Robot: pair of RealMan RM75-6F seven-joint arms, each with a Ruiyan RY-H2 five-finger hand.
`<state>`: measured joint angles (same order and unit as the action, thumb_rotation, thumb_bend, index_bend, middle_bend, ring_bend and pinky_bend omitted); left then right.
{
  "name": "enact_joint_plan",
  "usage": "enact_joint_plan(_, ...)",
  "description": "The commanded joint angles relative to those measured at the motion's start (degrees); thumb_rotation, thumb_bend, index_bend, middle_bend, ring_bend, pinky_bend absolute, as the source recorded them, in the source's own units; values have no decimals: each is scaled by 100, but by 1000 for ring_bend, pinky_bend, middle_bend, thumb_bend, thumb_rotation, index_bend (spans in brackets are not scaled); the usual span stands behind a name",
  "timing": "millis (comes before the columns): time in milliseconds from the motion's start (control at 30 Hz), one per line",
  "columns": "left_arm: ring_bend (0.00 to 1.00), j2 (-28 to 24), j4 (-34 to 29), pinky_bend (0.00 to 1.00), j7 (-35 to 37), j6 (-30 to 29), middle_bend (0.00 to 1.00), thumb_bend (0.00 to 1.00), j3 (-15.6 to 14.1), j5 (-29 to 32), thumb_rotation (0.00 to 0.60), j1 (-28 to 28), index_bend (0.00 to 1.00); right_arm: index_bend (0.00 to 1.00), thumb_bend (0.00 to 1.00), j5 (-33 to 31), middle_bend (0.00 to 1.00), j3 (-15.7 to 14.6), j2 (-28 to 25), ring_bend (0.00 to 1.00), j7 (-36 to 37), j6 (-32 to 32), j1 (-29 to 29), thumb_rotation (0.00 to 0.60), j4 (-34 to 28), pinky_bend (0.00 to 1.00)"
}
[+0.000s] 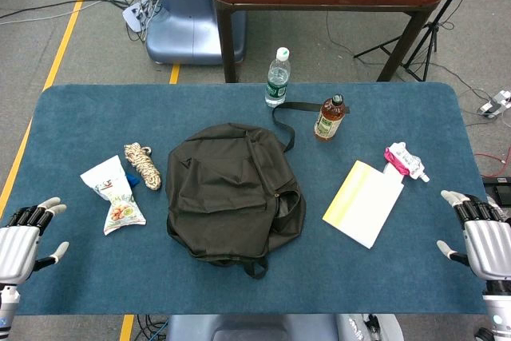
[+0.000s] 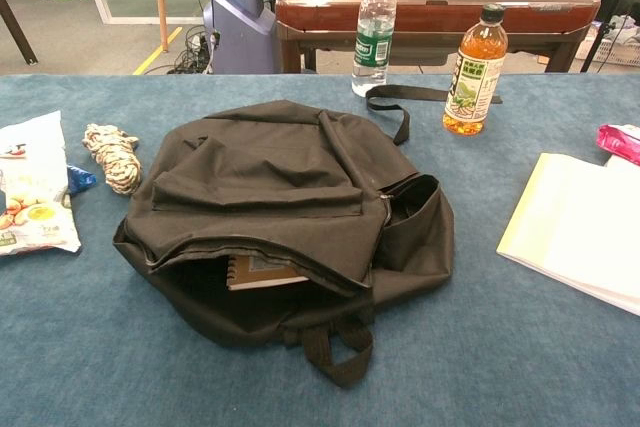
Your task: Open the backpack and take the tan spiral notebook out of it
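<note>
A black backpack [image 1: 231, 189] lies flat in the middle of the blue table [image 1: 80, 109], its strap trailing toward the far side. In the chest view the backpack [image 2: 270, 197] gapes open at its near edge, and the tan spiral notebook [image 2: 262, 272] shows inside the opening. My left hand [image 1: 22, 237] hovers at the table's near left corner, fingers spread, holding nothing. My right hand [image 1: 479, 233] is at the near right edge, also spread and empty. Neither hand appears in the chest view.
A snack bag [image 1: 114, 193] and a coil of rope [image 1: 142, 165] lie left of the backpack. A water bottle [image 1: 277, 77] and a tea bottle [image 1: 329, 117] stand behind it. A yellow-edged white book [image 1: 363, 201] and a pink pouch [image 1: 403, 160] lie to the right.
</note>
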<state>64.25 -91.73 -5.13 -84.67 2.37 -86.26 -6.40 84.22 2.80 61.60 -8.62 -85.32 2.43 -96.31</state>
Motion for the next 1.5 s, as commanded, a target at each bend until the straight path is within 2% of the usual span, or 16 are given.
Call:
enact_joint_plan(33,201,3,3,169,17,8,191,218,-6,-12,600,-5,251,193,50,-1,213,-3,-2,161,-3,11,2,600,-5,237)
enact_joint_plan(200,201,18,70,169,199,106,191,218,-12,-132,600,-108,251,193,49,39,213,44,-109,161,2,-62,0,600,-104,237)
enact_joint_plan(300,201,71,207,169,559,285,191,218,17,-251,600,-291,251,193,50,89,213,140,-284,161,-53,-170,24,600,-245,237)
enact_joint_plan(533,201,199,484,169,1291,825,191,219,49,-664,600,-892,251,193,50,1,213,382,-715,161,-361,-400,32,600,-653,237)
enact_joint_plan(733,201,344,594,169,1754,1171,190,219,28,-1093,600,-1425,247,193,49,-194,212,497,-964,161,-499,-353,71,600,-922,237)
enact_joint_plan(967,164,390,482,164,1747,1567,146,218,-88,-1413,600,-1892,138,193,50,-295,210,500,-997,161,-511,-246,110,600,-991,237)
enact_joint_plan(1333,120,279,247,140,1717,1582,99,218,-403,-1809,600,-2126,110,193,49,-352,208,455,-942,161,-550,-172,128,600,-1006,237)
enact_joint_plan(1500,109,428,152,139,1649,1543,89,218,-463,-1899,600,-2195,106,193,50,-355,208,423,-909,161,-528,-174,111,600,-1004,237)
